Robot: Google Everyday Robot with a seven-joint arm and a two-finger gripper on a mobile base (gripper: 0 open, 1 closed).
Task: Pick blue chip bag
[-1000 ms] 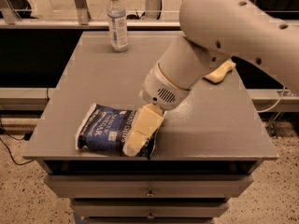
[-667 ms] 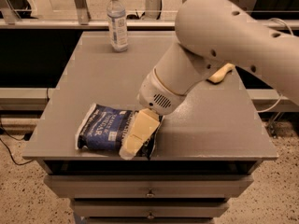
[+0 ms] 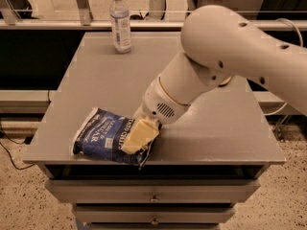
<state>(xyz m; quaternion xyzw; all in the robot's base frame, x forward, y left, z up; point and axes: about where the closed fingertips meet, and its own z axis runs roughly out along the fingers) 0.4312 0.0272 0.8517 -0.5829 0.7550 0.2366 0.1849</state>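
Observation:
The blue chip bag (image 3: 98,135) lies flat near the front left edge of the grey table (image 3: 216,133). It is dark navy with white lettering and white crimped ends. My gripper (image 3: 137,137), cream-coloured at the end of the thick white arm (image 3: 230,56), is down on the bag's right end and covers that part of it. The bag rests on the table.
A clear water bottle (image 3: 120,22) stands upright at the table's back left. A sliver of a yellow object (image 3: 225,82) shows behind the arm at the right. Drawers (image 3: 153,195) are below the table's front edge. A rail and floor lie behind the table.
The gripper has moved a little to the left and lower over the bag's right end. The arm leans further over the table. The bag has moved a little to the left and turned slightly.

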